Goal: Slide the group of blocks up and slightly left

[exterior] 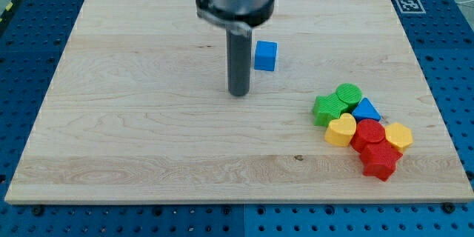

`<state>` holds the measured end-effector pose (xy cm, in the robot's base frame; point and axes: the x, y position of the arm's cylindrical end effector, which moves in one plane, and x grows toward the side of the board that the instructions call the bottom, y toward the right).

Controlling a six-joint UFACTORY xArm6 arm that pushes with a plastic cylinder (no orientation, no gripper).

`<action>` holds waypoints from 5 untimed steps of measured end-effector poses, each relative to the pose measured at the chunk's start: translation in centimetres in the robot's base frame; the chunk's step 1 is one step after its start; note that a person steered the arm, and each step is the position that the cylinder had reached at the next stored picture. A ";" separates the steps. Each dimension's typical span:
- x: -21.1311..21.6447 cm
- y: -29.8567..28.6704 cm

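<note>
Your tool, a bare rod with no jaws to open or close, had its tip [238, 93] upper-centre on the worktop [133, 141], beside the blue cube [266, 55], well apart from the lower-right cluster [361, 128], which an off-centre push risked scattering.

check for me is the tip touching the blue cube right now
No, my tip stands on bare board, apart from the blue cube toward the view's lower left.
</note>
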<state>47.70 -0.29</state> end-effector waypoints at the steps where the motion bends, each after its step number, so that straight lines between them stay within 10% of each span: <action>1: 5.8 2.3; 3: 14.0 12.2; 5: 12.7 19.8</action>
<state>60.36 19.46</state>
